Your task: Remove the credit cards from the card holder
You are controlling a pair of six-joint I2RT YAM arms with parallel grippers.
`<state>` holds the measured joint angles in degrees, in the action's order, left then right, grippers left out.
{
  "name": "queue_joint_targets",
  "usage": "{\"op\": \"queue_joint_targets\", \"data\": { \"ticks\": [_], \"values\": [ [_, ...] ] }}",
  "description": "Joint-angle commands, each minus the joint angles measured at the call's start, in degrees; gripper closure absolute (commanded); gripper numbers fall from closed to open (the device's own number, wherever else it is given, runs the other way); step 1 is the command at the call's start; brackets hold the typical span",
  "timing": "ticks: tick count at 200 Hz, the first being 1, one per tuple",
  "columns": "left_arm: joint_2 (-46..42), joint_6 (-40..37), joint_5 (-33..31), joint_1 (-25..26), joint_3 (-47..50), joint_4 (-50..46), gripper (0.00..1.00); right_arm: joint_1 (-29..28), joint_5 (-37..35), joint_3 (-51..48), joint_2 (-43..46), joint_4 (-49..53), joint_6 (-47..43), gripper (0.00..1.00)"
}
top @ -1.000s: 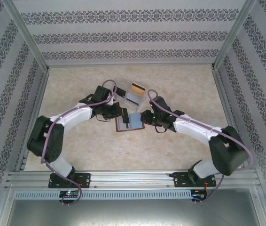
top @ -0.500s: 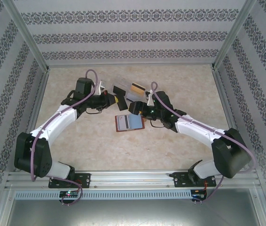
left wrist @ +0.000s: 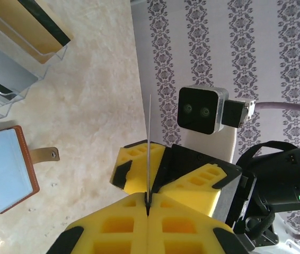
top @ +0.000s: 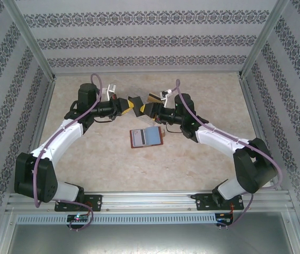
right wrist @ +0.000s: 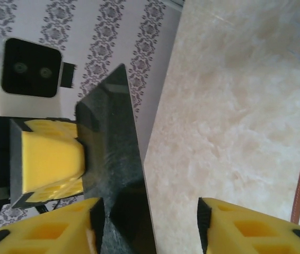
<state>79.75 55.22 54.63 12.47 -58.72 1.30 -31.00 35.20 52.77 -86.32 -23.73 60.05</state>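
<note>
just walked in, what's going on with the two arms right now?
Looks like a card handover. The left gripper is shut on a dark card, held up off the table. The right gripper stands open around the same card and is not clamped on it. The card holder lies open nearer the arm bases, touched by neither gripper. A gold card and a grey card sit in the clear tray.
</note>
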Motion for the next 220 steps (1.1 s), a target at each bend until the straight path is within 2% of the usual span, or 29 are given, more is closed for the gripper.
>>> {"op": "queue_joint_targets", "data": {
  "ticks": [1,18,55,71,81,102,127,156,165,190,211,220],
  "values": [
    [-0.5,2.9,2.0,-1.1,1.1,4.6,1.00,0.5,2.1,1.3,0.2,-4.0,1.2,0.60],
    [-0.5,4.1,2.3,-1.1,1.9,6.0,1.00,0.5,2.4,2.0,-0.5,-2.8,1.2,0.72],
    [-1.2,4.2,1.1,-1.2,2.8,5.7,1.00,0.3,3.7,2.5,-1.5,-2.6,1.0,0.85],
    [-1.7,4.0,0.6,-1.5,3.3,4.7,0.91,0.4,3.1,2.4,-1.4,-1.5,-0.1,0.94],
    [-2.2,3.1,0.2,-1.8,3.6,3.2,0.82,0.4,2.8,2.3,-1.4,-0.9,-1.2,1.00],
    [-3.8,-1.2,-1.8,-2.7,4.0,-4.0,0.56,0.4,0.3,2.5,-1.3,3.3,-6.4,1.00],
    [-6.1,-8.2,-6.7,-4.8,3.9,-15.0,0.23,0.2,-6.3,4.6,-0.8,14.3,-15.6,1.00],
    [-9.9,-14.3,-11.4,-8.0,3.6,-24.7,0.03,-0.9,-15.9,10.9,-3.1,27.7,-28.5,1.00],
    [-10.9,-16.3,-13.5,-8.6,2.6,-28.1,0.00,-1.5,-18.2,12.6,-4.2,29.2,-32.2,1.00],
    [-12.6,-20.3,-17.9,-10.0,0.3,-34.5,0.01,-3.2,-22.2,18.3,-8.3,30.8,-43.0,1.00],
    [-12.4,-22.1,-19.3,-10.9,0.3,-36.6,0.01,-3.4,-20.1,25.7,-13.7,33.5,-52.2,1.00],
    [-12.1,-22.6,-19.3,-11.3,0.9,-36.5,0.01,-3.8,-21.6,28.1,-15.7,34.2,-55.9,1.00]
  ]
}}
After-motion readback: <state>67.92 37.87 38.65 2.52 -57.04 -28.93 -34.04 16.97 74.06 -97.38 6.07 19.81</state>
